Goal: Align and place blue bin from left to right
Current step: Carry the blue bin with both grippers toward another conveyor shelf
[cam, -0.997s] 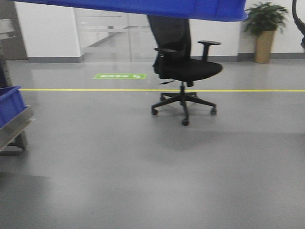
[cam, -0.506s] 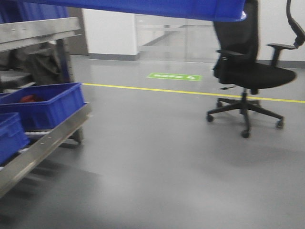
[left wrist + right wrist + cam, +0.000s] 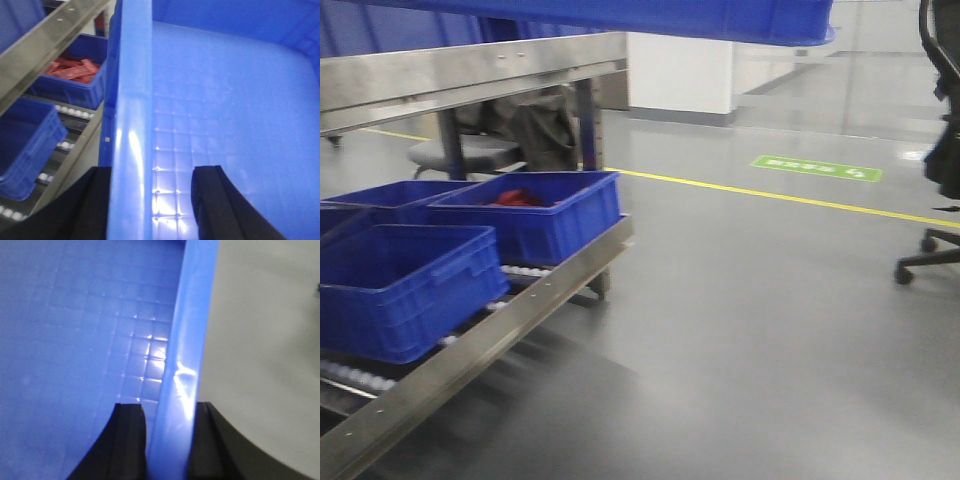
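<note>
The blue bin (image 3: 620, 15) hangs in the air between my two arms; the front view catches only its underside along the top edge. In the left wrist view its left rim (image 3: 130, 125) runs between the black fingers of my left gripper (image 3: 150, 200), which is shut on that rim. Seen from the right wrist, my right gripper (image 3: 167, 440) is shut on the bin's right rim (image 3: 192, 330), one finger inside, one outside. The bin's gridded floor (image 3: 75, 315) holds nothing.
A steel roller rack (image 3: 520, 310) stands low at the left, carrying other blue crates (image 3: 400, 285); one (image 3: 540, 215) holds red items. A black office chair (image 3: 940, 150) sits at the right edge. A yellow floor line (image 3: 770, 195) and green floor sign (image 3: 815, 167) cross the grey floor.
The view has swung left: the rack with its crates has come in from the left and grown larger, and the chair has slid to the right edge. The bin stays held.
</note>
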`<state>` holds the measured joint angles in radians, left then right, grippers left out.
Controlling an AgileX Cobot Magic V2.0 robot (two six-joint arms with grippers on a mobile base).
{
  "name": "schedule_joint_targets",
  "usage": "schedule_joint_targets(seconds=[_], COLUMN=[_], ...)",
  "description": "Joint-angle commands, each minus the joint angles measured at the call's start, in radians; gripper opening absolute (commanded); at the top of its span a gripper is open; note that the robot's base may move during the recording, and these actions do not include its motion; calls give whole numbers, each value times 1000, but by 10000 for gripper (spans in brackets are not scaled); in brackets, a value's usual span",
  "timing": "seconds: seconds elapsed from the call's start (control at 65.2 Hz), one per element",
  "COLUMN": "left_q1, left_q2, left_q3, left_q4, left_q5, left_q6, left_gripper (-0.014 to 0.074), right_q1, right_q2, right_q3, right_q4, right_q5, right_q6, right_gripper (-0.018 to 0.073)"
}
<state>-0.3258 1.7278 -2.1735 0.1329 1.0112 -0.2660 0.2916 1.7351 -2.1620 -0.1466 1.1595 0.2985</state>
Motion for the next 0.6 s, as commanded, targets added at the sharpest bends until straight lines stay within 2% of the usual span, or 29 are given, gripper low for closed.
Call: schedule_joint_targets(seconds=[0.0,0.583], left_q1=[-10,-10], left_q2=[-36,-36], left_q3=[-25,-25], left_q4=[-48,-48], left_q5=[-142,-142], left_q6=[45,45], left_gripper=[-111,-111], right_q1=[-2,-2], right_q2=[-9,-9], right_q3=[-15,-15], right_q4=[-15,-15], right_q5=[-101,-101], right_q6=[-25,-25], right_gripper=[-153,-153])
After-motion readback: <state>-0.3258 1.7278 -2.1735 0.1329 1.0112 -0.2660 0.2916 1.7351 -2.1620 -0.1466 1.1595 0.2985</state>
